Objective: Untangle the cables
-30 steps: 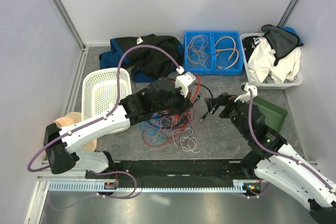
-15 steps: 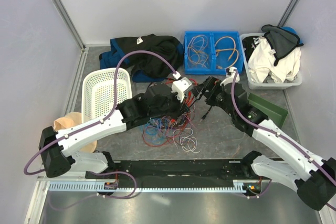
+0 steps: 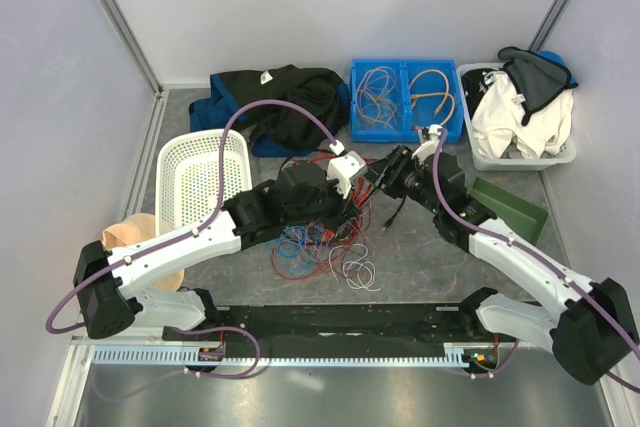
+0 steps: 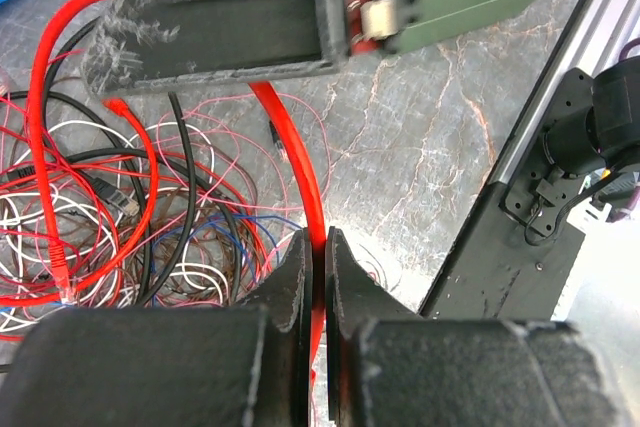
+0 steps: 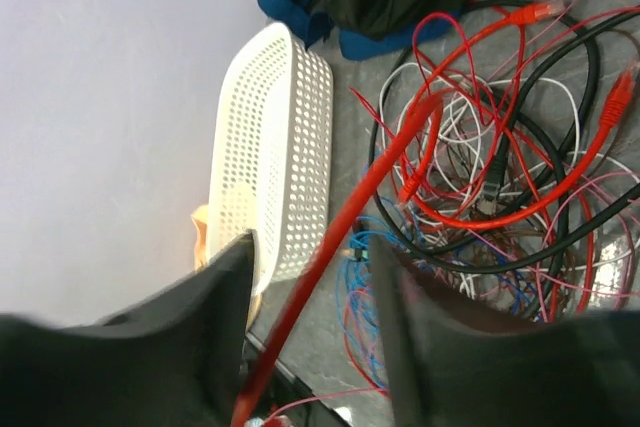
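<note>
The cables (image 3: 322, 243) lie as a tangle of red, black, white and blue wires on the table's middle, also in the left wrist view (image 4: 130, 217) and the right wrist view (image 5: 500, 177). My left gripper (image 3: 354, 197) (image 4: 317, 247) hangs above the tangle, shut on a thick red cable (image 4: 300, 147). That cable runs up to my right gripper (image 3: 380, 178) (image 5: 312, 257). The red cable (image 5: 350, 217) passes between the right fingers, which stand apart on either side of it with a gap showing.
A white basket (image 3: 200, 182) stands at the left. Dark clothes (image 3: 280, 107) lie behind. A blue bin (image 3: 405, 97) with cables and a white bin (image 3: 520, 157) of clothes sit at the back right. A green tray (image 3: 515, 207) lies at the right. A black rail (image 3: 340, 322) runs along the near edge.
My right arm swung left and back to meet the left gripper, and its jaws have narrowed around the red cable. The left gripper stayed at about the same height, still gripping.
</note>
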Robot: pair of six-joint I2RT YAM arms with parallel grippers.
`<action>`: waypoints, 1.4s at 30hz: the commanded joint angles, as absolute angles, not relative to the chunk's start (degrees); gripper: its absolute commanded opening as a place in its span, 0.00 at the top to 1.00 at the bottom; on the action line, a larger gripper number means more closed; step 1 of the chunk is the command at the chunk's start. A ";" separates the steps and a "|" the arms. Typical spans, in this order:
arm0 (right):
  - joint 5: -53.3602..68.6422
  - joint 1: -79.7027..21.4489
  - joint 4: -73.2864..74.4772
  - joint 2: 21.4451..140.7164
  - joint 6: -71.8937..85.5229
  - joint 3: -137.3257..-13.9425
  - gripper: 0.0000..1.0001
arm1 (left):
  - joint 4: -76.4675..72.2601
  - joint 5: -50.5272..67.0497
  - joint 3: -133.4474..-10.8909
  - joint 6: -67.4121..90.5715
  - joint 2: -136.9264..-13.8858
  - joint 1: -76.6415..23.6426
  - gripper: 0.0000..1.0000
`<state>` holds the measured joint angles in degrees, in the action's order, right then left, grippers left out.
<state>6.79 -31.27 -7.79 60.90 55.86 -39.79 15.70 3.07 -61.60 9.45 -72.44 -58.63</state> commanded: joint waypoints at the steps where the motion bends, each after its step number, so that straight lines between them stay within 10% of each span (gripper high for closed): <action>1: 11.86 -31.03 -12.39 63.02 57.66 -40.78 0.57 | 12.83 3.25 -61.61 8.26 -70.32 -58.71 0.98; 5: 9.42 -30.67 -9.34 60.39 55.29 -41.21 0.95 | 14.05 -1.55 -61.61 9.14 -69.00 -58.62 0.85; 6: 8.36 -30.59 -7.75 58.73 52.50 -42.09 1.00 | 14.76 -3.15 -62.13 10.01 -68.73 -58.71 0.54; 10: 3.09 -30.59 1.65 54.32 44.05 -47.54 1.00 | 19.15 -13.34 -64.15 12.83 -67.24 -58.01 0.01; 18: 0.87 -30.59 11.43 48.53 33.67 -54.93 1.00 | 21.02 -15.04 -63.90 23.45 -65.92 -49.32 0.00; 42: 3.43 -30.67 3.52 39.82 28.92 -42.71 1.00 | -39.54 24.34 -55.98 73.30 -82.78 -44.38 0.00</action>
